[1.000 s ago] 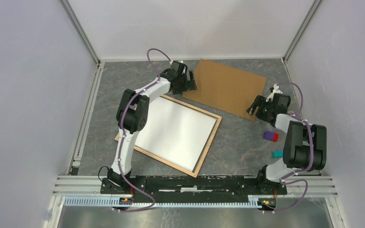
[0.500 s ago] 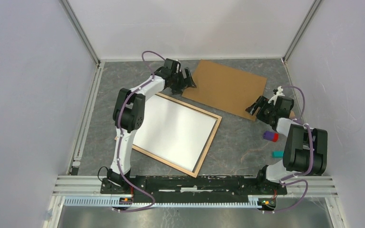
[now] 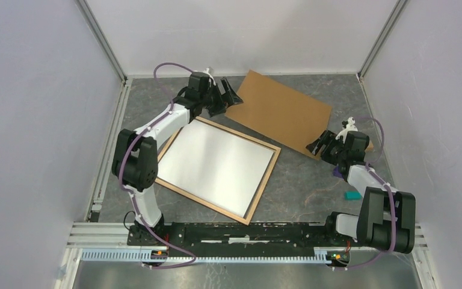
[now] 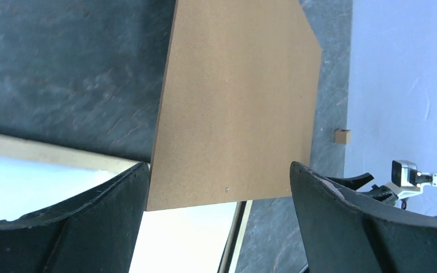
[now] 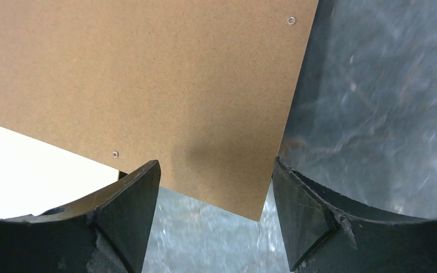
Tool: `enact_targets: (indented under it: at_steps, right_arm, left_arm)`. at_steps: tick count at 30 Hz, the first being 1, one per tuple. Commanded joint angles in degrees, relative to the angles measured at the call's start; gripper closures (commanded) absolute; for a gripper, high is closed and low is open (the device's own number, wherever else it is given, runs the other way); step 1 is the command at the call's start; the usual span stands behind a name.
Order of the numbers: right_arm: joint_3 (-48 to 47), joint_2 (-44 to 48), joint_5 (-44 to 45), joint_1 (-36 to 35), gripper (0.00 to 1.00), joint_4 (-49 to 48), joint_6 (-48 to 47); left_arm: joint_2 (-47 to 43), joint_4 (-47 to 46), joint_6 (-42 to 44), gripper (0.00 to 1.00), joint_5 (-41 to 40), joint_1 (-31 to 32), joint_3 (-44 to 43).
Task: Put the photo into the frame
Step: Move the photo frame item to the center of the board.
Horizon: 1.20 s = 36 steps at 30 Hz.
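A grey counter [image 3: 313, 186] carries the frame [image 3: 263, 185], tan side up, near the left arm. The photo [image 3: 216, 162] lies inside it, white back up. Beyond the frame is a brown board [image 3: 280, 111], its near edge close to the frame's far rail. The left end effector [image 3: 227, 96] hovers at the board's left edge, fingers spread wide, holding it up. The right end effector [image 3: 317, 146] is partly open, and the board's near right corner shows between its fingers, gripped. A teal block [image 3: 352, 195] sits by the right arm.

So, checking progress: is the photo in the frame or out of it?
In: the photo, white side up, lies flat within the tan rails of the frame.
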State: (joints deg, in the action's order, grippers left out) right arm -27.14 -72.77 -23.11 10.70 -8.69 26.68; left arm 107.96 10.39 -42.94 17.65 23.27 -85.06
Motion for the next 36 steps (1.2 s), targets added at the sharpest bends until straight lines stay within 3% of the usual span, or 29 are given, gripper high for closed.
enact_targets:
  at_steps: [1,9,17,28,36]
  right_arm:
    - [2.6,5.6,-8.5,-4.0,0.24,0.5,0.2]
    - [5.9,7.5,-7.2,-5.8,0.24,2.2,-2.5]
    - [8.6,9.1,-5.8,-6.5,0.24,1.6,-3.6]
    - [8.3,7.9,-4.4,-6.5,0.24,3.2,-6.6]
    - [8.6,9.1,-3.5,-6.5,0.24,4.4,-7.7]
  left_arm:
    - [-4.3,-1.5,-6.9,0.04,6.2,3.2,7.9]
    - [-8.4,-2.1,-5.6,0.04,4.0,3.2,16.6]
    - [-8.7,2.0,-1.4,0.03,-1.4,3.1,18.0]
    - [-12.6,18.0,5.9,0.00,-19.7,2.6,13.7]
    - [-19.9,17.8,4.7,0.00,-17.3,-2.4,20.6]
